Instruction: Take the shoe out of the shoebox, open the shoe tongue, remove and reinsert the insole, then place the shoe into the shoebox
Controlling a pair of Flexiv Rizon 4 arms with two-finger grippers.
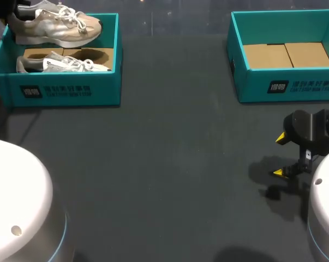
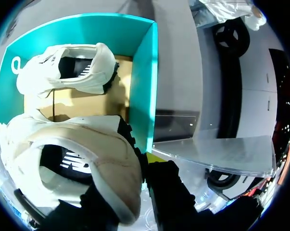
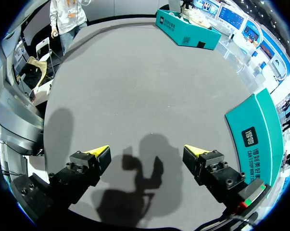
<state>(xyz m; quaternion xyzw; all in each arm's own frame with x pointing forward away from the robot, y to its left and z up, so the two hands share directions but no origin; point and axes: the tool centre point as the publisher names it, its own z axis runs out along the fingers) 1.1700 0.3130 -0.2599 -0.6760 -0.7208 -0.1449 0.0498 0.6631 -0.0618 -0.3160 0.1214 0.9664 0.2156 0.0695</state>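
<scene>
Head view: beige lace-up sneaker (image 1: pixel 55 27) is held up over teal cardboard shoebox (image 1: pixel 107 90).
Left fingers (image 2: pixel 170 192): I judge them gripping its heel.
Right fingers (image 3: pixel 89 162): wide, well apart.

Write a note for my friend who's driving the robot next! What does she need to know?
Left gripper: shut on the beige shoe, held up over the left shoebox.
Right gripper: open, empty, above the table near the empty right shoebox.
A second shoe lies in the left shoebox.
Done: shoe grasped.
Left: shoe into shoebox.
</scene>
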